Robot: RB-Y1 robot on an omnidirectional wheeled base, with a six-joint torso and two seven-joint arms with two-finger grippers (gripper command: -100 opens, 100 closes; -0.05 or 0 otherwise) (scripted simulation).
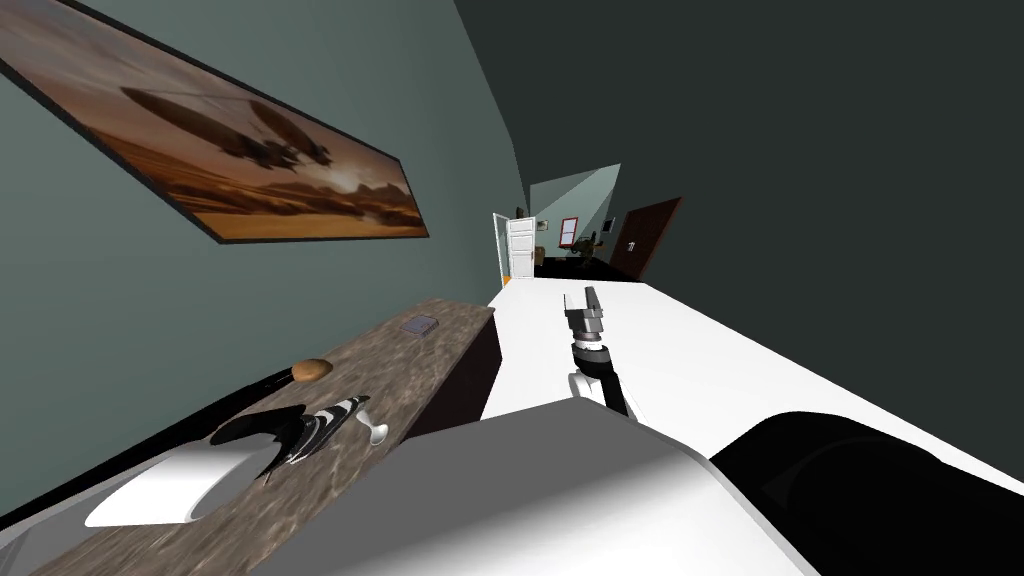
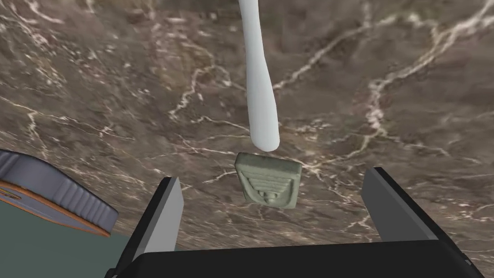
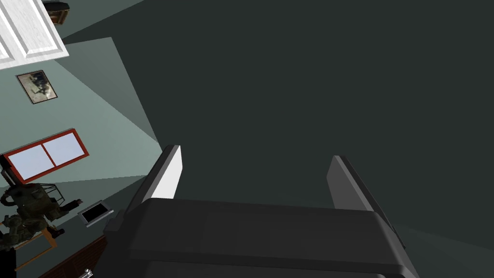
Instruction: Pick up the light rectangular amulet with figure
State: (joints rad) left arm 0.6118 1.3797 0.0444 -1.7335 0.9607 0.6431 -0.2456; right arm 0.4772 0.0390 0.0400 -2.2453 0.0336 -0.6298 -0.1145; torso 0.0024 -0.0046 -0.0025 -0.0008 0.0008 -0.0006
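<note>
The amulet (image 2: 268, 180) is a pale grey-green rectangular tile with a raised figure. It lies flat on a brown marbled top (image 2: 120, 96). My left gripper (image 2: 274, 174) hangs over it, open, one finger on each side, neither touching. A white rounded stem (image 2: 261, 87) ends just beyond the amulet, away from the gripper. My right gripper (image 1: 590, 298) is held out over the white floor, open (image 3: 255, 154) and empty.
A grey ridged thing with an orange rim (image 2: 53, 193) lies beside my left finger at the top's edge. The long counter (image 1: 400, 350) along the wall carries a small grey plate (image 1: 419, 324) and a brown oval thing (image 1: 311, 369).
</note>
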